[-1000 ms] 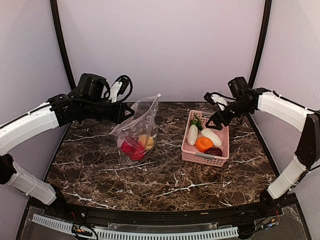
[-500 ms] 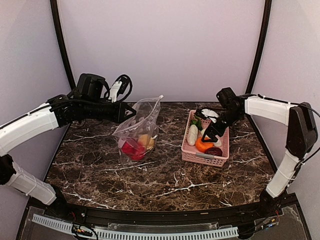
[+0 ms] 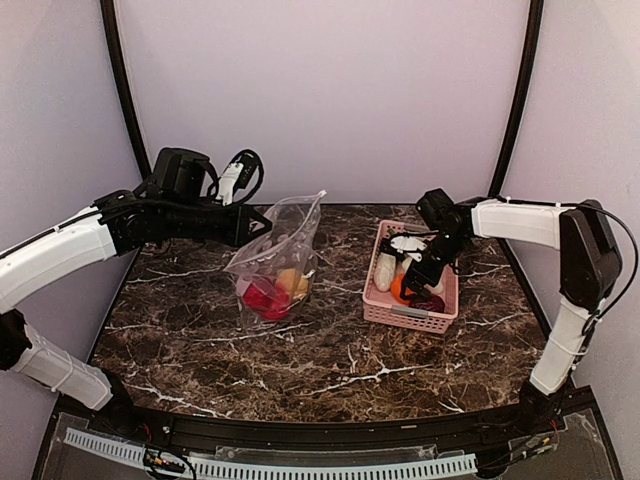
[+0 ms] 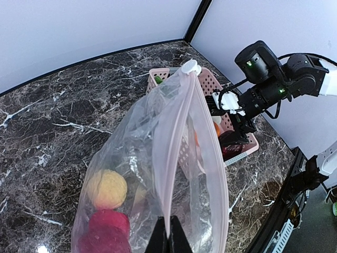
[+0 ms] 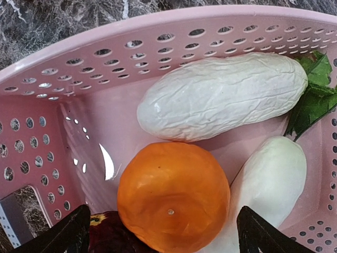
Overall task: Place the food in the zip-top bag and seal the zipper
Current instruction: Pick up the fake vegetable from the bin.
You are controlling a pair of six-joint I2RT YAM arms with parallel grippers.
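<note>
The bag (image 3: pixel 272 262) stands left of centre on the surface (image 3: pixel 330 360), mouth up, with a red piece (image 3: pixel 262 297) and a yellow fruit (image 4: pixel 107 188) inside. The left hand (image 4: pixel 168 238) is clamped on its mouth edge. To the right, the pink basket (image 3: pixel 408 316) holds an orange (image 5: pixel 172 195), two white pieces (image 5: pixel 221 95) and a green leaf (image 5: pixel 316 100). The right hand (image 5: pixel 160 236) hangs just over the orange, fingers apart.

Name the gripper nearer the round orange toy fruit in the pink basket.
Right. Right gripper hangs open over the orange fruit; left gripper, far aside, pinches the clear plastic bag.
</note>
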